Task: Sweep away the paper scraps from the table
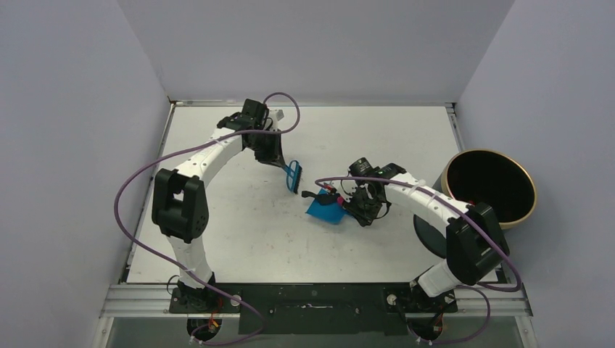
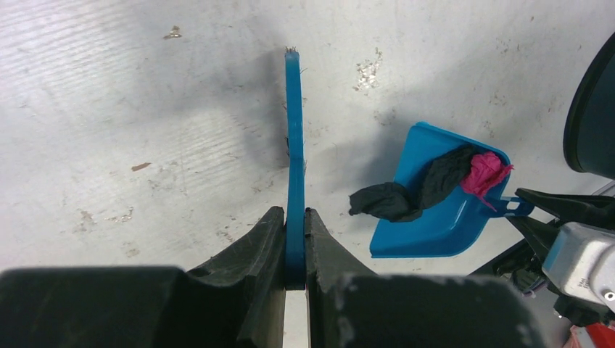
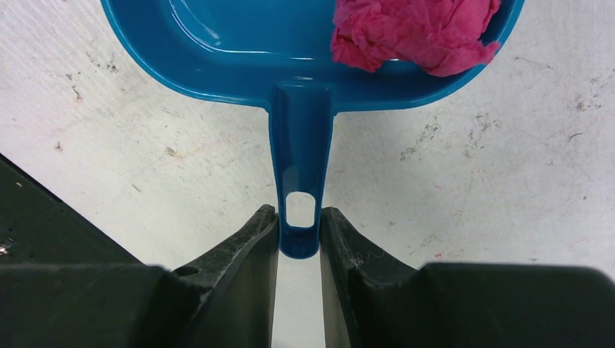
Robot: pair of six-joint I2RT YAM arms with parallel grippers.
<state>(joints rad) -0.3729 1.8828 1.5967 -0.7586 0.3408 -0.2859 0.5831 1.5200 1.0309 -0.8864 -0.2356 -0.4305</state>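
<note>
1. Where the left hand (image 2: 294, 217) meets its load, both dark fingers press flat against the thin handle of a small blue brush (image 2: 294, 123). No gap shows on either side, so the hand is clamped on the brush.
2. Seen edge-on from the left wrist, the brush runs straight away from the fingers above the white desk (image 2: 109, 109), with a few bristles showing at its far tip. Whether it touches the desk I cannot tell.
3. Opposite, the right hand (image 3: 299, 217) is narrowed onto the end of a blue dustpan (image 3: 217, 43) handle. One finger sits on each side of the hanging hole, holding it firmly.
4. The dustpan sits near the middle of the desk with its open lip turned toward the brush. The brush and dustpan are near each other but apart.
5. The paper scraps (image 2: 435, 177) are at the dustpan. A crumpled pink scrap (image 3: 413, 32) lies inside against the back wall, just beside the handle's root. A long black scrap (image 2: 395, 199) touches it and stretches out across the open lip, its far end over the desk.
6. Faint dark scuffs mark the desk around them.
7. A round dark bin (image 1: 489, 185) with a gold rim stands at the desk's right edge, beside the right arm and apart from the dustpan.
</note>
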